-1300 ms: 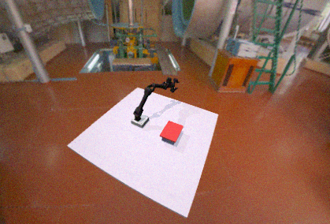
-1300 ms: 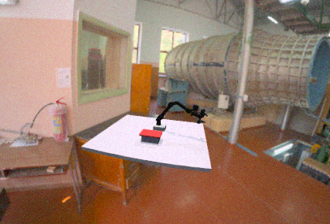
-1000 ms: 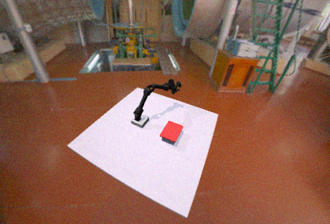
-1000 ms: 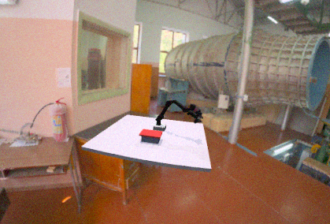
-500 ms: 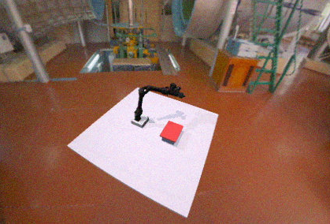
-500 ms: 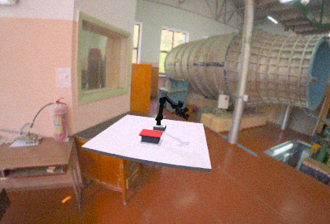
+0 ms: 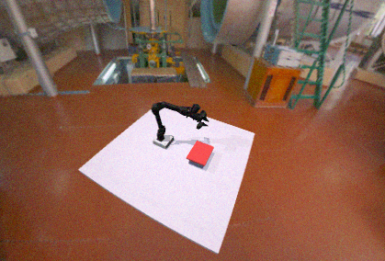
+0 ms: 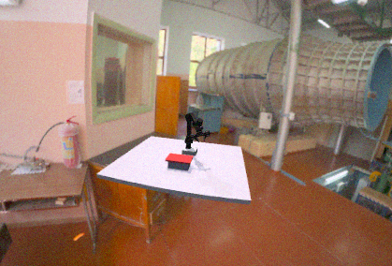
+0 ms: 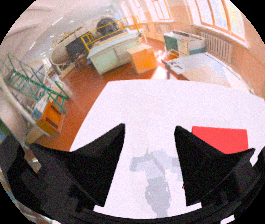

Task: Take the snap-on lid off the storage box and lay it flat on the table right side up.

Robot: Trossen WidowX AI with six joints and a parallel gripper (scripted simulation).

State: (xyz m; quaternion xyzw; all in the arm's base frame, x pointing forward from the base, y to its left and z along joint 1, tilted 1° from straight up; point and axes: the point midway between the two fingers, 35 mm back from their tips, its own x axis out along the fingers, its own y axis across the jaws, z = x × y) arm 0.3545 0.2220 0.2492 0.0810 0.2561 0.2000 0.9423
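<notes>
The red lid (image 7: 200,153) (image 8: 180,158) lies flat on top of the dark storage box (image 8: 180,166), which stands on the white table (image 7: 167,188) (image 8: 217,183) (image 9: 143,100). In the wrist view the lid (image 9: 225,139) is at the right, partly hidden behind the right finger; the box body is not seen there. My gripper (image 7: 207,122) (image 8: 209,134) (image 9: 150,128) is partly open, with nothing between its fingers. It hangs in the air above the table, off to one side of the box, and does not touch the lid.
The arm's base (image 7: 163,141) (image 8: 189,152) stands on the table near the box. The arm's shadow (image 9: 155,175) falls on the table below the gripper. The table's edges show in the top and exterior views, with a workshop room around it.
</notes>
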